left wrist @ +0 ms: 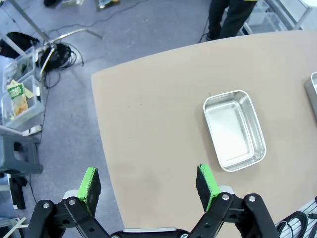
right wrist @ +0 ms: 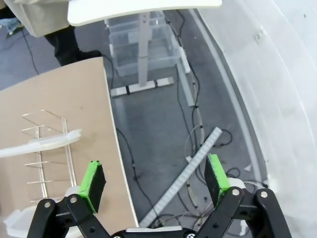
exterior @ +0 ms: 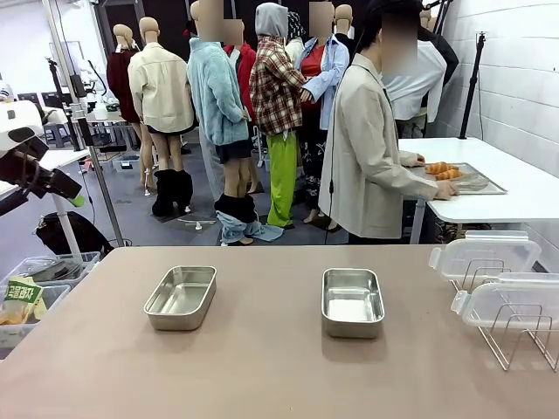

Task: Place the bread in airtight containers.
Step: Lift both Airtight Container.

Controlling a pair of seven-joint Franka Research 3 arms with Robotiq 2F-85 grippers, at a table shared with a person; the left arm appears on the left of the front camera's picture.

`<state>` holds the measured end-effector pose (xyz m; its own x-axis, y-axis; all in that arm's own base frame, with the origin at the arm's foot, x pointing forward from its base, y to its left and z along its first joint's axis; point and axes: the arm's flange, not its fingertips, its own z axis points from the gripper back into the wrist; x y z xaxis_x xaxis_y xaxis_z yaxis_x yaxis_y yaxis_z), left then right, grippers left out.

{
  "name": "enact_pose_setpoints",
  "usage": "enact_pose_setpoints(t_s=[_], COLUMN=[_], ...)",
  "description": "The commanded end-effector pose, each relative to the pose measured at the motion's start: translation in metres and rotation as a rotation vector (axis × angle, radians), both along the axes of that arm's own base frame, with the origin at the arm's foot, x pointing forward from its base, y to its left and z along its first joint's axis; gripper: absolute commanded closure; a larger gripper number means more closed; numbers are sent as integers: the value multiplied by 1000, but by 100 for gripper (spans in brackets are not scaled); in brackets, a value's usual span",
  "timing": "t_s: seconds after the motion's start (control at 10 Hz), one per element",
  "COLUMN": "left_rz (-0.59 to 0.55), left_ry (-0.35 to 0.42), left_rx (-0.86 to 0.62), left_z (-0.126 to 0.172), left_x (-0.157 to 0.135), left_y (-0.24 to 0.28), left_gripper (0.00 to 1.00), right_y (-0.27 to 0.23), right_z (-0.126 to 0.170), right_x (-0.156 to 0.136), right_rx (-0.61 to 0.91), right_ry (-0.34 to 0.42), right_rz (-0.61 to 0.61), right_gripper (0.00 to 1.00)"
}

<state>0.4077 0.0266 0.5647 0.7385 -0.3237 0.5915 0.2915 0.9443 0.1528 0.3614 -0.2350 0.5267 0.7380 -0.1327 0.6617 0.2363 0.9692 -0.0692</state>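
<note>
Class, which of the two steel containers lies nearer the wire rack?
The container on the robot's right: the wire rack stands at its right, while the other container sits farther left.

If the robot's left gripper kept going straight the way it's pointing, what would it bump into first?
Probably the bare table top, near its edge. The open left gripper aims beside the empty steel container, not at it, though depth is unclear.
</note>
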Motion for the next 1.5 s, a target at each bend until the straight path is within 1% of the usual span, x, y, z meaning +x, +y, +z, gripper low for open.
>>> enact_pose_setpoints(t_s=[0.0, 1.4], left_rz=[2, 2], left_ry=[1, 1], left_rx=[8, 8], left_z=[-4, -4], left_x=[-4, -4], left_y=[1, 1], left_gripper=[0, 0], right_y=[11, 11], right_z=[4, 4], right_x=[-2, -2], right_rx=[-8, -8], right_ry=[1, 1], right_rz=[13, 13], right_gripper=[0, 0])
